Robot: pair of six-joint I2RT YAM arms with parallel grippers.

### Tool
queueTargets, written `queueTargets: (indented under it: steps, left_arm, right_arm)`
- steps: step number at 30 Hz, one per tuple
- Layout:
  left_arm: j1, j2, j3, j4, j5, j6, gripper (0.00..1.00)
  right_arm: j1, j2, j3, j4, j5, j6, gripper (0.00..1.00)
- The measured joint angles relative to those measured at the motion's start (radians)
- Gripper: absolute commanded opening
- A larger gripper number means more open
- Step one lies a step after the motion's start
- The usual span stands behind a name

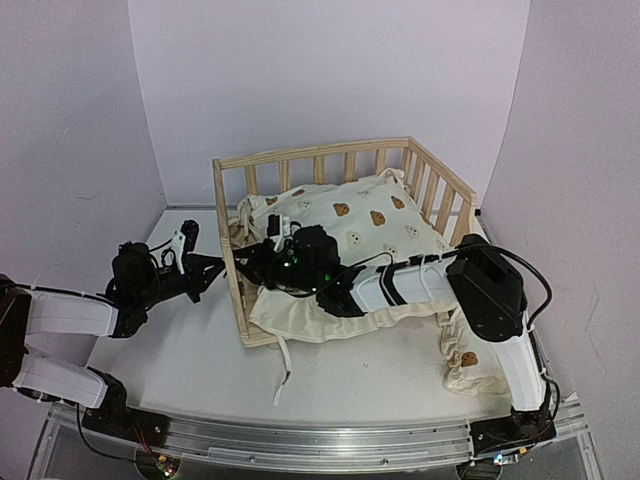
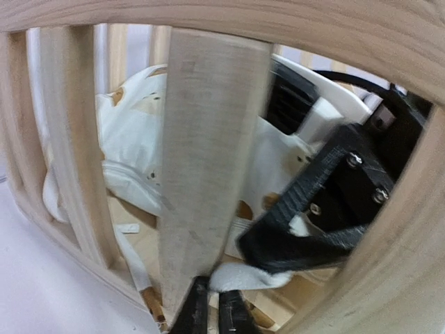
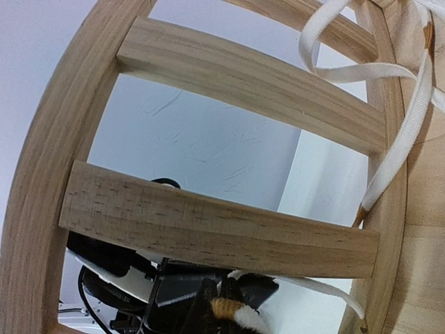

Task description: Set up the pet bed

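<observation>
The pet bed (image 1: pixel 330 155), a light wooden frame with slatted rails, stands mid-table with a cream bear-print cushion (image 1: pixel 370 225) lying in it. My right gripper (image 1: pixel 250 262) reaches across the cushion to the inside of the left rail. It is shut on a white cushion tie (image 2: pixel 247 278) just behind a slat (image 2: pixel 201 153). My left gripper (image 1: pixel 213 268) is outside that rail. Its fingers (image 2: pixel 196 313) sit at the foot of the slat, closing near the end of the same tie. In the right wrist view the right gripper (image 3: pixel 233 306) sits below a slat (image 3: pixel 208 223).
A small bear-print pillow (image 1: pixel 465 360) lies on the table at the right, beside the right arm's base. Another tie (image 1: pixel 285 365) trails off the bed's open front onto the table. A loose tie (image 3: pixel 396 139) loops along the rail inside the bed. Walls close in on three sides.
</observation>
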Motion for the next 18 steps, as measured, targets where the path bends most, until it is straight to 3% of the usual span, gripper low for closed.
queueTargets:
  steps: [5,7,9,11,14,16,18]
  left_arm:
    - [-0.007,-0.06,-0.015,-0.021,-0.069,-0.028,0.0]
    - [-0.007,-0.13,-0.025,-0.073,-0.11,-0.046,0.0]
    - [-0.007,-0.2,-0.029,-0.134,-0.14,-0.072,0.0]
    - [-0.007,-0.256,-0.029,-0.181,-0.15,-0.1,0.0]
    - [-0.007,-0.308,-0.029,-0.256,-0.139,-0.153,0.0]
    - [-0.007,-0.317,-0.029,-0.308,-0.111,-0.19,0.0]
    - [-0.007,-0.315,-0.029,-0.344,-0.091,-0.211,0.0]
  right_arm:
    - [0.002,-0.021,-0.076,0.016,0.002,-0.022,0.29]
    - [0.002,-0.063,-0.142,-0.018,-0.003,-0.055,0.47]
    - [0.0,-0.116,-0.185,-0.106,-0.003,-0.115,0.62]
    - [0.002,-0.174,-0.183,-0.259,-0.019,-0.21,0.7]
    - [0.007,-0.251,-0.134,-0.511,-0.04,-0.359,0.66]
    - [0.009,-0.3,-0.113,-0.617,-0.06,-0.443,0.53]
    - [0.008,-0.319,-0.099,-0.662,-0.076,-0.476,0.58]
